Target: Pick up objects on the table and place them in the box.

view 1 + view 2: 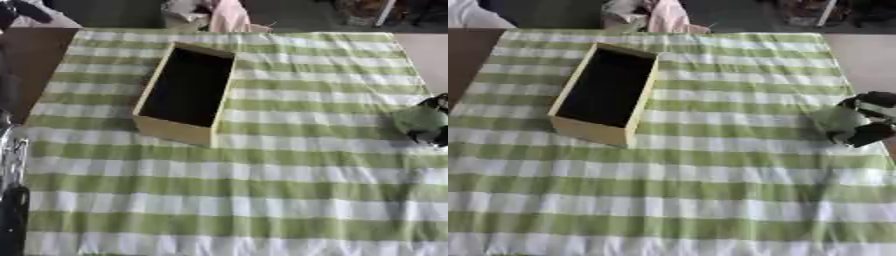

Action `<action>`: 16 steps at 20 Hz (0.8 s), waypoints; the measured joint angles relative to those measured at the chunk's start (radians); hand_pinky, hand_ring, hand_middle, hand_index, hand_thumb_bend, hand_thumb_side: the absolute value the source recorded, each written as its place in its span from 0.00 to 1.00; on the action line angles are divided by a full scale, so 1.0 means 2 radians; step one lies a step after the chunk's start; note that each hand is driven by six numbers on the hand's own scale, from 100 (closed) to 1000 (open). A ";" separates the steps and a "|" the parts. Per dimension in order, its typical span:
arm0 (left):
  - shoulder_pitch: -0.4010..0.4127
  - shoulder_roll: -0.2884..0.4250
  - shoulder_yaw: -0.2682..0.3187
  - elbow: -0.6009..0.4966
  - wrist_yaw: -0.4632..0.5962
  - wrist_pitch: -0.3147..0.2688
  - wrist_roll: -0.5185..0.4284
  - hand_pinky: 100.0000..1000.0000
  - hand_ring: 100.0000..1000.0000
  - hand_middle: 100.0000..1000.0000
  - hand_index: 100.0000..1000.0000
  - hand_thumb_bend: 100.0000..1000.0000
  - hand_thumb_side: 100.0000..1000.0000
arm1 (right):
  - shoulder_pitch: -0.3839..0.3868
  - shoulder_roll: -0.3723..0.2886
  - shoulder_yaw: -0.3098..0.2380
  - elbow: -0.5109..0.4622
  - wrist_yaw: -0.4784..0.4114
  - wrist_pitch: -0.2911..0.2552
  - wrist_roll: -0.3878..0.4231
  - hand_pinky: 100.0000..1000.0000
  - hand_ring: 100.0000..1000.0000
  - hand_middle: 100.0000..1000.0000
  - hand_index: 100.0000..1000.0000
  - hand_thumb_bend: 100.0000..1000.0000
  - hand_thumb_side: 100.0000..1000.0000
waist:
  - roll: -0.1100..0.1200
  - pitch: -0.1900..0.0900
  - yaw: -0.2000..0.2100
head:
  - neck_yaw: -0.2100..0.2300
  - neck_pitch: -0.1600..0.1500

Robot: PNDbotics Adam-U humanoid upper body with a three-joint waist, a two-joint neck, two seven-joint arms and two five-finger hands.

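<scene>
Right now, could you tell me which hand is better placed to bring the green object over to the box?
The right hand, probably: its fingers are already curled around the green object at the table's right edge. The left arm shows only at the far left edge; the box stands upper left.

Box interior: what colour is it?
Black inside the box, with pale yellow outer walls; left eye view shows it best.

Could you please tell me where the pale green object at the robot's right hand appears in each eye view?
Left eye view: the pale green object sits at the right edge, partly cut off, at mid height.
Right eye view: it lies further in from the right edge, against the black right hand.
Shared landmark: the open yellow box with a dark inside, upper left of centre.
</scene>
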State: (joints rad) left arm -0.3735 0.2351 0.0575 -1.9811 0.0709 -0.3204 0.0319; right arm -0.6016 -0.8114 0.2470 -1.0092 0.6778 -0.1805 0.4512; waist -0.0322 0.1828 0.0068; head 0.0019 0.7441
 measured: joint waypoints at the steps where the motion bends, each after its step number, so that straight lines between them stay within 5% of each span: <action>1: 0.001 0.000 0.000 0.000 0.000 0.000 0.000 0.44 0.75 0.68 0.72 0.00 0.67 | 0.002 0.000 0.000 -0.004 -0.001 0.002 -0.004 0.82 0.65 0.57 0.79 0.09 0.34 | 0.000 0.000 0.000 | 0.000 0.000; 16: 0.003 0.000 0.000 0.000 -0.001 0.005 -0.005 0.44 0.75 0.68 0.72 0.00 0.67 | -0.028 -0.025 -0.014 -0.101 -0.015 0.017 -0.024 0.88 0.66 0.60 0.80 0.00 0.11 | -0.006 -0.001 0.000 | 0.002 0.000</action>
State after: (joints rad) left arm -0.3680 0.2349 0.0576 -1.9811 0.0687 -0.3098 0.0212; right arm -0.6567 -0.8619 0.2186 -1.2111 0.6475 -0.1463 0.4033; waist -0.0445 0.1814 0.0060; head 0.0065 0.7441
